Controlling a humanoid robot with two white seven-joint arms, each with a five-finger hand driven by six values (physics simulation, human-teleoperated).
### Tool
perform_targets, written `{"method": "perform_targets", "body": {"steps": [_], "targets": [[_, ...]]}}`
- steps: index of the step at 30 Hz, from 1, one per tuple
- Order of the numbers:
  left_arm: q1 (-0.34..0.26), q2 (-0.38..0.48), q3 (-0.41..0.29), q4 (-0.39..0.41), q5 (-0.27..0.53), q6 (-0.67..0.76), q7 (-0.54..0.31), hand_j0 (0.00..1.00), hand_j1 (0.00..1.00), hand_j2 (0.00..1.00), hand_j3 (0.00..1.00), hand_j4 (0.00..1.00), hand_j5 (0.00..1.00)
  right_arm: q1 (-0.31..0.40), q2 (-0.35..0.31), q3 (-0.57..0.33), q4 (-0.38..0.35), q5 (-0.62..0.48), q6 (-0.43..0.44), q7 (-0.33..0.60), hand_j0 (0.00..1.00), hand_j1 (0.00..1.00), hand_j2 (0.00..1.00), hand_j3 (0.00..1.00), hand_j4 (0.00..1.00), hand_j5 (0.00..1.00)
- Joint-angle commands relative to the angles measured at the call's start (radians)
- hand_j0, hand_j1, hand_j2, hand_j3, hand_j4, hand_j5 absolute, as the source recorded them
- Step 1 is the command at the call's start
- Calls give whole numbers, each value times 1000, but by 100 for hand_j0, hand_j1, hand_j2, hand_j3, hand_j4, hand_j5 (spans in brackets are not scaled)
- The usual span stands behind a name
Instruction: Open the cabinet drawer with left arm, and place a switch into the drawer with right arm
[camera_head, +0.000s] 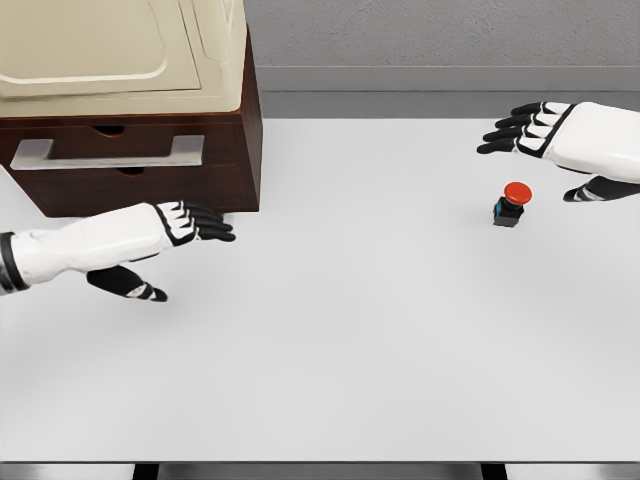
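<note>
**Drawer shut, switch waiting: the reach has yet to land**

Drawer (110, 150) sits closed in the dark wooden cabinet (235, 130) at the far left of the bench (350, 350), its pale bar handle (108, 153) running across the front. The left hand (165, 240) hovers low in front of the cabinet, below the handle and a little to its right, fingers (205, 222) stretched out flat and apart, thumb hanging underneath, holding nothing.

The switch (511, 203), a small dark block with a red button on top, stands upright on the bench well to the right, clear of everything. The right hand (565, 145) hangs just beyond and to the right of it, fingers spread and empty, thumb pointing down near the switch but not touching.

By my reading, the task is at its first step: neither the drawer nor the switch has been taken hold of. The next move asks the left hand to rise and swing toward the handle, hook the fingers behind the bar, then pull straight out toward the robot. Only with the drawer open does picking up the switch make sense; the right hand is already placed well for that grasp.
</note>
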Motion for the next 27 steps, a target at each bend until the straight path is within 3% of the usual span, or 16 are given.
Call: {"method": "perform_targets", "body": {"steps": [1,4,7,9,12,14,19,23,27], "targets": [[-3,33,-55,-4,7,1,0,100,100,100,100,100,100,0,-1,-2,-1,-4,3,-1,100,100,100,100,100,100],[-20,81,-72,-8,10,1,1,100,100,100,100,100,100,0,-1,0,-1,-7,3,-1,100,100,100,100,100,100],[-169,136,-262,-16,35,1,1,100,100,100,100,100,100,3,-1,3,12,-7,3,-1,100,100,100,100,100,100],[-221,133,-338,-28,43,1,0,100,100,100,100,100,100,3,2,8,87,-7,3,-1,100,100,100,100,100,100],[-236,143,-348,-28,105,1,-5,100,100,100,100,100,100,-2,2,6,203,-2,3,-1,100,100,100,100,100,100],[-250,202,-348,-30,121,1,-8,98,98,98,98,98,98,5,2,9,268,-5,3,-1,100,100,100,100,100,100],[-291,285,-345,-28,210,1,-12,98,98,98,98,98,98,8,8,69,276,56,3,-1,100,100,100,100,100,100],[-319,268,-345,-28,297,1,-151,98,98,98,98,98,98,0,14,69,315,57,3,-1,100,100,100,100,100,100],[-321,266,-345,-28,340,1,-155,98,98,98,98,98,98,-8,45,107,317,90,3,-1,100,100,100,100,100,100]]}}
